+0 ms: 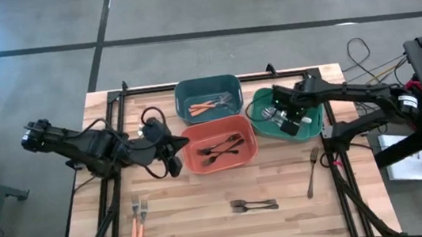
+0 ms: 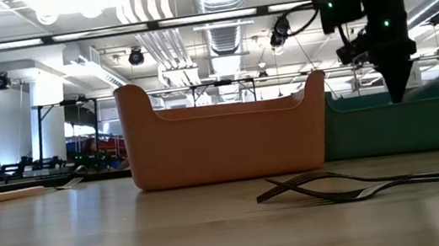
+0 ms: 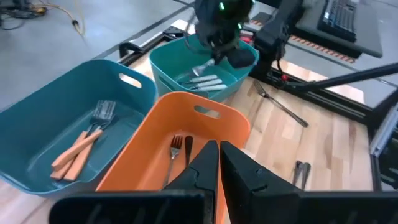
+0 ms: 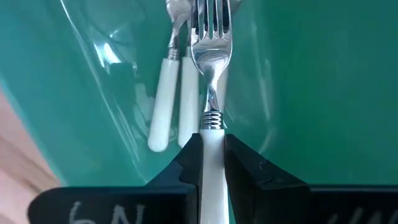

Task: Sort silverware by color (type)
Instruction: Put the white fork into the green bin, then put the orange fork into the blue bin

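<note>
My right gripper [image 1: 287, 119] hangs over the green bin [image 1: 317, 125], pointing down, shut on a white-handled fork [image 4: 211, 68]. Three more white-handled pieces [image 4: 171, 99] lie on that bin's floor. My left gripper [image 1: 175, 164] is shut and holds nothing, beside the left wall of the orange-red bin [image 1: 200, 161], which has black forks [image 1: 222, 149] lying in it. Orange-handled forks [image 1: 208, 105] lie in the teal bin [image 1: 185, 97]. On the table lie two orange-handled forks [image 1: 138, 222], black forks [image 1: 253, 204] and a silver fork [image 1: 313, 172]. My right gripper pinches the fork's white handle [image 4: 211, 155] between its two fingers, just behind the metal collar. The fingers come from above and point down across the fork. The fork is held roughly level above the green bin's floor.
The three bins stand close together at the table's far middle. Black rails [image 1: 110, 146] run along the table's left and right sides. Cables [image 1: 359, 50] lie on the floor beyond the far right corner. Bare wood shows along the near edge between the loose forks.
</note>
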You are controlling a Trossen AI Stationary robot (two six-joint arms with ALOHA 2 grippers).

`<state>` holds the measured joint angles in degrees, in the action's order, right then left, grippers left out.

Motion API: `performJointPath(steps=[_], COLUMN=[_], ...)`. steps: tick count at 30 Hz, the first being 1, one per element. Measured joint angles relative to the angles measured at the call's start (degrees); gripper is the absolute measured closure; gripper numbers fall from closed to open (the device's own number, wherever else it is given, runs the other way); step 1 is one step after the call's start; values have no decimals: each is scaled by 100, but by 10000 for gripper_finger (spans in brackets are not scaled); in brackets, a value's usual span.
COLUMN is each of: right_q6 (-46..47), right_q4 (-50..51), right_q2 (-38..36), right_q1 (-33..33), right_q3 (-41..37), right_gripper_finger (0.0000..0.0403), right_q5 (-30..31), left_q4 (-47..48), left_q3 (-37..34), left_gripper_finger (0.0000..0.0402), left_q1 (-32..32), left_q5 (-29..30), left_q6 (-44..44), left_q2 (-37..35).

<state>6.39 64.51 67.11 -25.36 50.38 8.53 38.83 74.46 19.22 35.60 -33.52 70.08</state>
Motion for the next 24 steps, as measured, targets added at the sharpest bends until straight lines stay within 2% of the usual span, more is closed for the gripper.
performJointPath(steps=[8, 16, 24], right_q6=[-114, -352, -94], right_q4=[-1075, -1882, -1819], right_q2=[105, 164, 125], right_q1=[7, 7, 7], right_q3=[-555, -591, -468], right_gripper_finger=[371, 392, 388], right_q5=[47, 60, 55], left_q4=[-11, -22, -17], left_q3=[-2, -2, -2], left_gripper_finger=[401, 401, 401], left_q1=[-195, -334, -374], left_q5=[151, 148, 147], left_q6=[-2, -4, -138], left_q2=[17, 17, 17])
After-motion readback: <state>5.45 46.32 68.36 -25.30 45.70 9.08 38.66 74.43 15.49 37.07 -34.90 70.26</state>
